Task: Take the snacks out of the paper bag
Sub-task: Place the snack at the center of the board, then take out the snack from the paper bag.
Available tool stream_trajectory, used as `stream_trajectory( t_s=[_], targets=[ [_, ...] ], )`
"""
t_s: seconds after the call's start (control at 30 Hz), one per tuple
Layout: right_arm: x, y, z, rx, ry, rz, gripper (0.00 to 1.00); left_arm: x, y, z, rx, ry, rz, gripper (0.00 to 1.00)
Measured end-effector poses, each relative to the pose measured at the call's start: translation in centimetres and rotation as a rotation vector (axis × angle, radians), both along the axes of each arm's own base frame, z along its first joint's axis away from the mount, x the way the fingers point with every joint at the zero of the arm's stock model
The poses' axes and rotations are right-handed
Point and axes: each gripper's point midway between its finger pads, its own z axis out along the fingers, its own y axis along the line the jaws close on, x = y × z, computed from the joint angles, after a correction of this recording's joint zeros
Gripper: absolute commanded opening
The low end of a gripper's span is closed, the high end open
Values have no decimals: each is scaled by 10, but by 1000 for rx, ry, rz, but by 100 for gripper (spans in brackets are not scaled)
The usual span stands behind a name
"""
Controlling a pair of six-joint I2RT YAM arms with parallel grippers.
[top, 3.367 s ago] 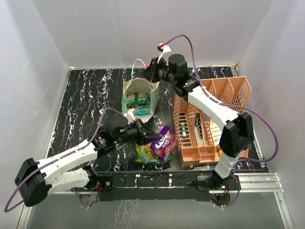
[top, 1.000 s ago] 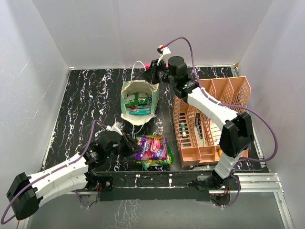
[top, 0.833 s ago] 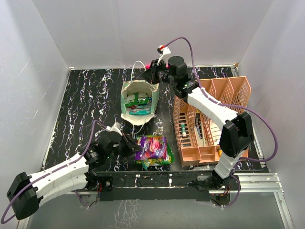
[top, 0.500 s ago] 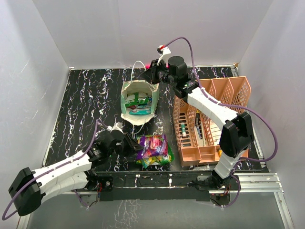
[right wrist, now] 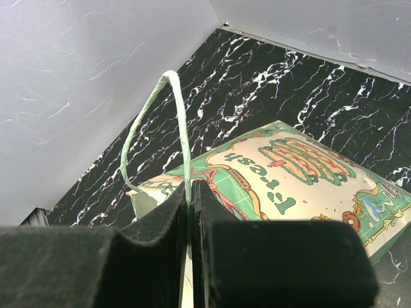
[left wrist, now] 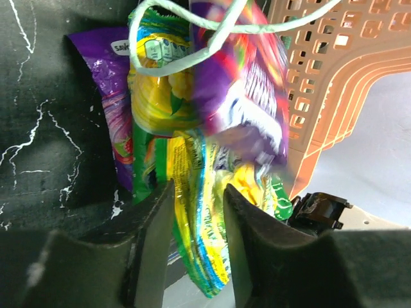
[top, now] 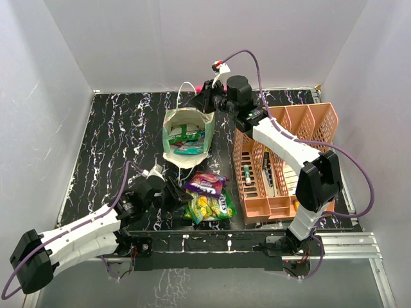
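**Overhead view.** A small cream paper carrier bag with a green lining [top: 209,133] stands open on the black, white-veined tabletop [top: 115,141]. It is toward the far middle, just left of a peach slotted plastic organiser [top: 302,128]. Teal-green glossy candy packets [top: 185,133] lie inside the bag and show through its mouth. The right gripper [right wrist: 190,187] is at the bag's far rim.

**Right wrist view.** The two fingers are pressed together on the thin pale cord handle [right wrist: 173,102]. The handle loops up from between them, above the bag's printed face.

**Snacks out of the bag.** A purple-pink glossy packet [top: 205,184] lies on the tabletop between the bag and the near edge. A yellow-green glossy packet [top: 210,206] lies just nearer than it. The two overlap, and both sit just left of the organiser's near end. The left gripper [left wrist: 196,196] lies low at the left side of this pile.

**Left wrist view.** The fingers stand a narrow gap apart, with the lower part of the yellow-green packet between them. Whether they press on it cannot be told. The purple-pink packet appears blurred. A second purple packet [left wrist: 106,83] shows beneath the yellow-green one, at the left. A loop of pale cord [left wrist: 186,32] crosses the top of this view, and what it belongs to is not shown.
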Motion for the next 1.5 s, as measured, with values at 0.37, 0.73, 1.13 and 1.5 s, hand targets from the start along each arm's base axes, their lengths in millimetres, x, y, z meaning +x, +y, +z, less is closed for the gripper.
stream_trajectory(
  t_s=[0.37, 0.73, 1.13, 1.5],
  targets=[
    [0, 0, -3, -3, 4, 0, 7, 1, 15, 23, 75, -81, -23, 60],
    [-2, 1, -3, 0, 8, 8, 7, 44, 4, 141, 235, -540, -194, 69],
    [-3, 3, 6, 24, 15, 15, 7, 130, -25, 100, 809, -1096, -662, 41],
    [-3, 3, 10, 27, 11, 14, 7, 206, -11, 89, 1030, -1316, -682, 47]
  ],
)
